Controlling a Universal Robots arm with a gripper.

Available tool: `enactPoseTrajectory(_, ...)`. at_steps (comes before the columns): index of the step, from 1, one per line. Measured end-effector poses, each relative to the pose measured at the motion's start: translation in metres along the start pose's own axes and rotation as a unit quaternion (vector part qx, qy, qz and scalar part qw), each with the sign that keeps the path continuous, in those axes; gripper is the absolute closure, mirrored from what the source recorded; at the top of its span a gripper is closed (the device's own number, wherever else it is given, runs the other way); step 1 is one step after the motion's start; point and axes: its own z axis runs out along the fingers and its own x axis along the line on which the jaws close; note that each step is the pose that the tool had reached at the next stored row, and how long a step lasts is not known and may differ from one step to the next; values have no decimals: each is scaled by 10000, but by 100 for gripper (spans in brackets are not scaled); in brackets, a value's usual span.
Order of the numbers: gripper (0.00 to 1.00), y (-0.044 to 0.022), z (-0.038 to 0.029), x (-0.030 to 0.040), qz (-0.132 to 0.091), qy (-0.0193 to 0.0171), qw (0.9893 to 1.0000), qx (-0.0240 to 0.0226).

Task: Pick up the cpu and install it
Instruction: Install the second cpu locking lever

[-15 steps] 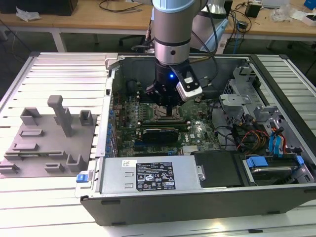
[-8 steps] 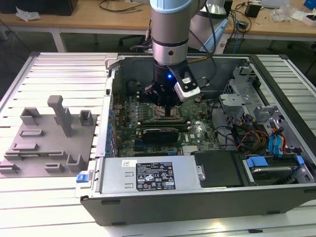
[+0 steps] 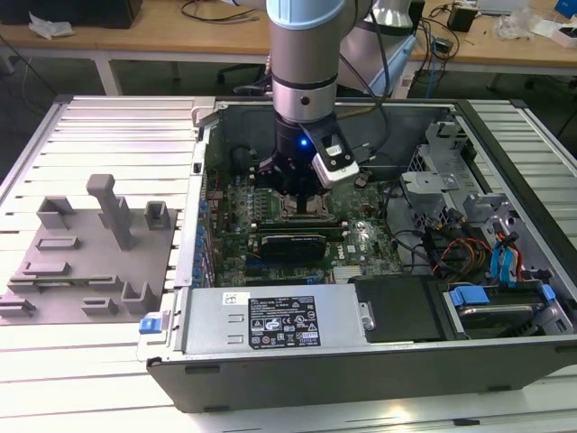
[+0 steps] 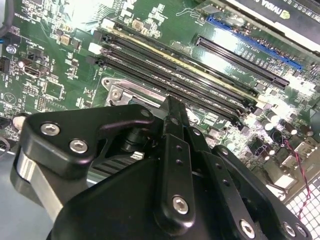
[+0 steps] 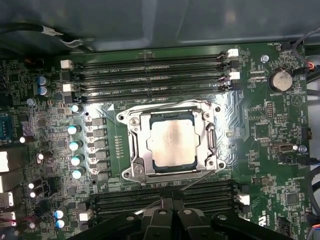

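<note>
We see the cpu (image 5: 172, 144) in the first wrist view, a thin square chip with a silvery-white metal top and a narrow dark rim. It lies flat, top side up, inside the metal-framed socket (image 5: 134, 150) on the green motherboard (image 5: 260, 125), its edges square with the frame. Rows of long black memory slots (image 5: 150, 75) run on two opposite sides of the socket.

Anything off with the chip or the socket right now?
Nothing stands out. In the first wrist view the cpu lies flat and square inside the socket frame, edges parallel to it. The gripper hangs just above the board. No bent or loose parts visible.
</note>
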Motion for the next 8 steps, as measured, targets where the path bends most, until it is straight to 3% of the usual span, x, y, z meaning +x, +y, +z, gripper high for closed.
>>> enactPoseTrajectory(8,89,0,40,16,1,1,10000,-7)
